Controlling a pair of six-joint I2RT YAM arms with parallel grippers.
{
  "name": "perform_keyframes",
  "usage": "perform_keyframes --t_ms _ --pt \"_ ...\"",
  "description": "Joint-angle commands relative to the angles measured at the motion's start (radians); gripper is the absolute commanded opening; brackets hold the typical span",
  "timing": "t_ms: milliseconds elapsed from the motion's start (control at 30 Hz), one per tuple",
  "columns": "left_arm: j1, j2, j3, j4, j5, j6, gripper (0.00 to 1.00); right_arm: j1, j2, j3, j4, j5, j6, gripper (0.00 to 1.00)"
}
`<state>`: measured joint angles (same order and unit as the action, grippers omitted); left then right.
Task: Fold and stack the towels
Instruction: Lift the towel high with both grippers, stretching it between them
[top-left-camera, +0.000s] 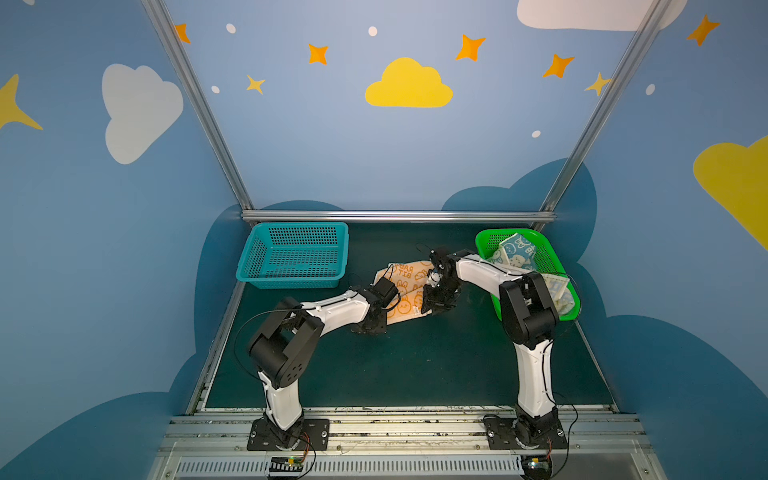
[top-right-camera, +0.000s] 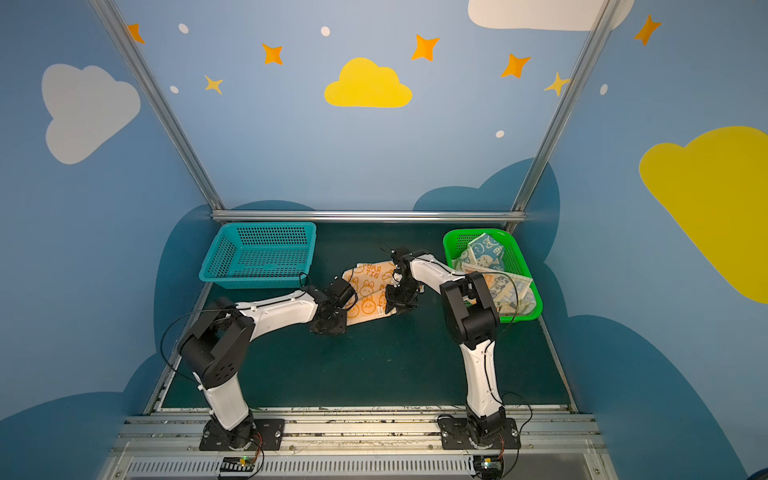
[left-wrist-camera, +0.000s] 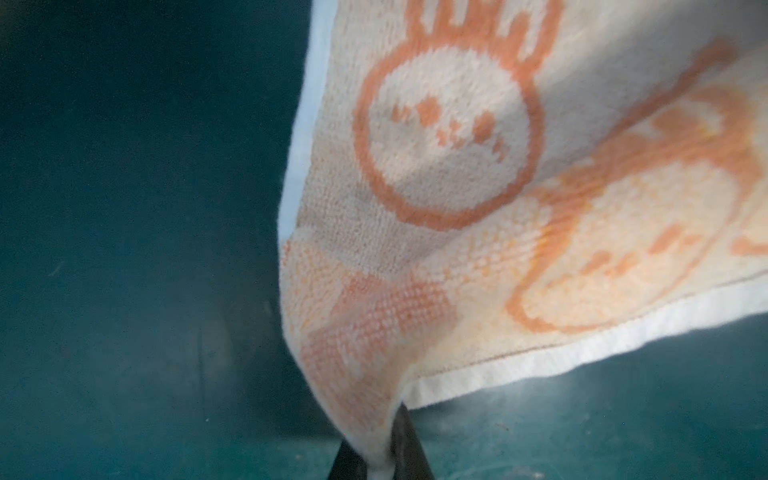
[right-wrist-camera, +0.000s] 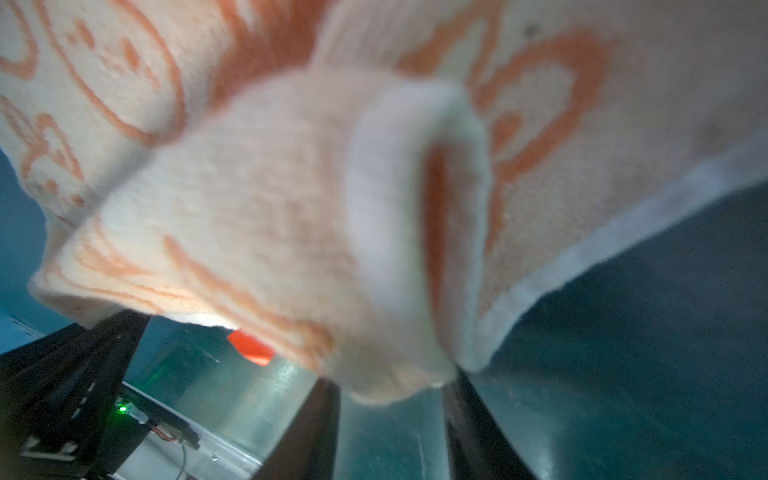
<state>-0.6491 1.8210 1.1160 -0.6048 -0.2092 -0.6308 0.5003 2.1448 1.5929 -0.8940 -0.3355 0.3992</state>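
The left gripper (left-wrist-camera: 376, 463) pinches a corner of the orange towel (top-left-camera: 405, 308), which lies mid-frame on the table (top-left-camera: 395, 365). The right gripper (right-wrist-camera: 392, 395) straddles a bunched fold of it, and I cannot tell whether it grips. Farther back, right of centre, the blue towel (top-left-camera: 517, 253) and the pale patterned towel (top-right-camera: 500, 286) lie in the green basket (top-left-camera: 484, 241).

In both top views the left arm (top-left-camera: 332, 309) comes up from its base at 7 o'clock, elbow bent, forearm heading toward 2 o'clock, wrist tipped down. Its left gripper (left-wrist-camera: 380, 463) is pinched tight on a corner of the orange-cream towel (left-wrist-camera: 457, 187). Meanwhile the right arm (top-left-camera: 482, 270) rises from 5 o'clock, forearm toward 10. The right gripper (right-wrist-camera: 390, 386) sits at 3 o'clock of the other one, jaws part-closed round a bunched fold. Firm grip or not, can't tell.
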Motion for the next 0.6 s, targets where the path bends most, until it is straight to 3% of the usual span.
perform_keyframes --t_ms 0,200,400,567 --pt "0.014 -0.001 -0.033 -0.057 -0.025 0.015 0.13 0.024 0.063 0.002 0.001 0.034 0.026 0.26" --pt "0.022 -0.024 -0.024 -0.064 -0.031 0.024 0.09 0.025 0.057 0.062 -0.049 0.054 0.035 0.00" --pt "0.077 -0.086 0.090 -0.145 -0.043 0.076 0.03 0.030 -0.042 0.205 -0.187 0.095 0.012 0.00" --pt "0.130 -0.142 0.309 -0.222 -0.089 0.132 0.03 0.027 -0.055 0.512 -0.357 0.159 -0.026 0.00"
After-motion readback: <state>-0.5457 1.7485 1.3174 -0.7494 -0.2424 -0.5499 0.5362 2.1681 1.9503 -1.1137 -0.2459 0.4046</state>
